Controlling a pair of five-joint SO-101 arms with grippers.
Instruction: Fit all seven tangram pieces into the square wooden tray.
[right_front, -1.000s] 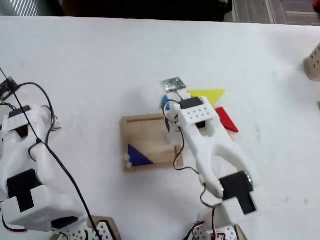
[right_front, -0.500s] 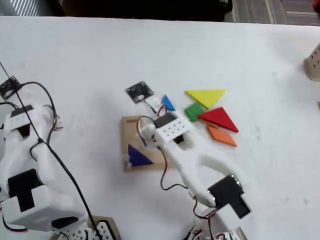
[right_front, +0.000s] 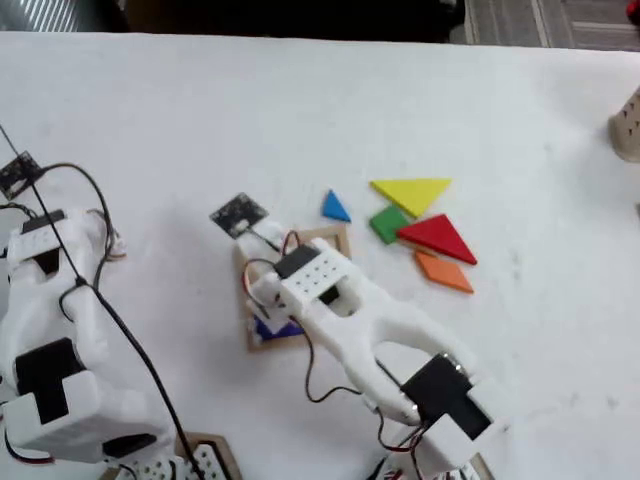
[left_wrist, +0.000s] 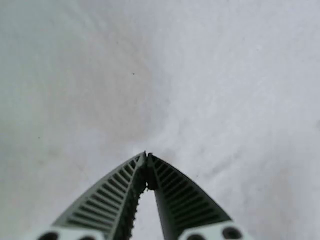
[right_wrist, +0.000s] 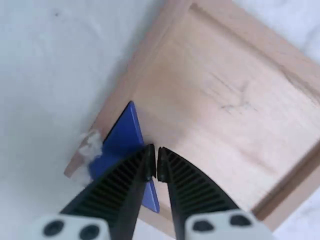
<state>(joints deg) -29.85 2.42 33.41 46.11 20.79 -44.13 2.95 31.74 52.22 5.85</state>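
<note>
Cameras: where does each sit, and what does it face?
High view: fixed overhead, looking down on table, left arm and right arm.
Left wrist view: on left arm, facing bare table past shut left claw.
Right wrist view: on right arm, facing tray and blue triangle past shut right claw.
Shared: high and right wrist views show tray.

The white table (right_front: 150, 110) is carrying the tray (right_wrist: 230, 85) directly beneath the right gripper (right_wrist: 154, 159). A blue triangle (right_front: 335, 207), yellow triangle (right_front: 412, 192), green square (right_front: 388, 223), red triangle (right_front: 437, 238) and orange piece (right_front: 443, 271) are lying off to its right.
</note>
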